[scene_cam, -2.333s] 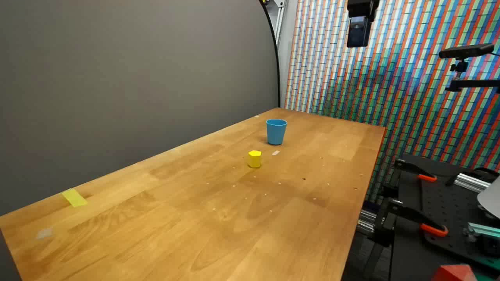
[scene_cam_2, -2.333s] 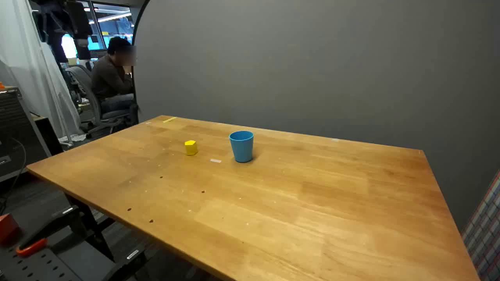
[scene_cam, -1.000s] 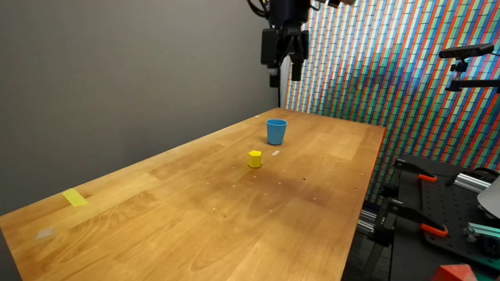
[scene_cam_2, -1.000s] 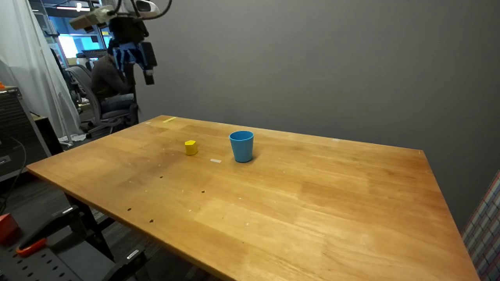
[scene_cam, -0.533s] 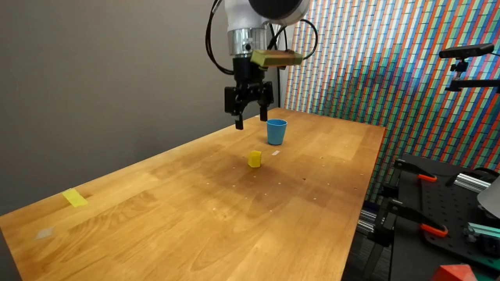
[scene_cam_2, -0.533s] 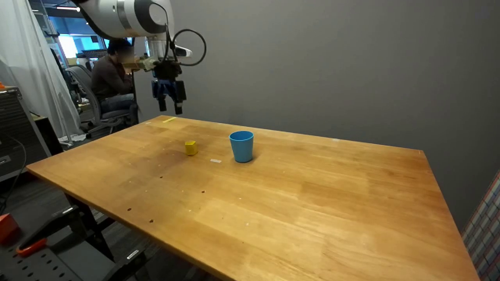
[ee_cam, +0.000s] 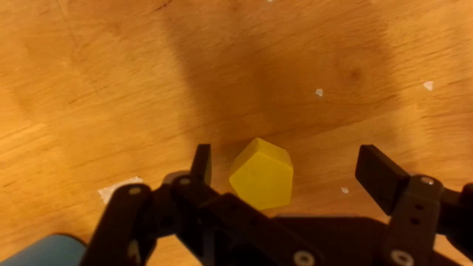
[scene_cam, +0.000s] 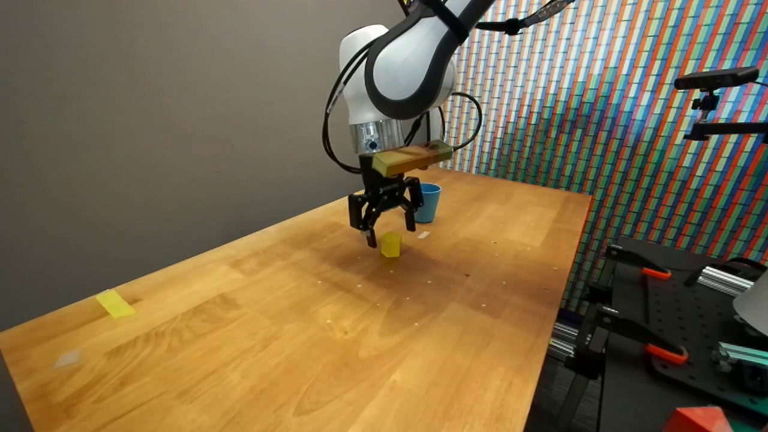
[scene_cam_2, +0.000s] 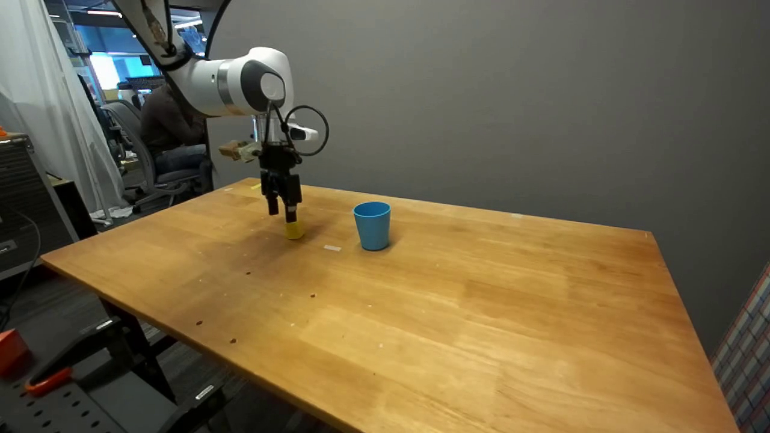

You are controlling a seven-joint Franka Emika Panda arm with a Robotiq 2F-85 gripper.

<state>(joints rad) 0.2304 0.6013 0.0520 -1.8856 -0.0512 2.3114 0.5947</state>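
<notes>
The gripper (scene_cam: pixel 391 235) hangs empty, its fingers (ee_cam: pixel 380 179) spread wide, seemingly to clear the sides of the yellow block (ee_cam: pixel 264 181), which stands below and between them, near the blue cup (scene_cam_2: pixel 373 228) and toward the table edge (scene_cam_2: pixel 481 214) by the grey screen (scene_cam_2: pixel 481 108).

In an exterior view, looking obliquely down the tabletop (scene_cam: pixel 288 336) toward a multicolored wall (scene_cam: pixel 600 120). In an exterior view, facing a gray backdrop (scene_cam_2: pixel 481 108) across it. Well back in both exterior views, sharing blue cup (scene_cam_2: pixel 373 228) and yellow pentagonal prism (scene_cam: pixel 390 246). In the wrist view, peering steeply down past the hand (ee_cam: pixel 284 166), close above that prism.
</notes>
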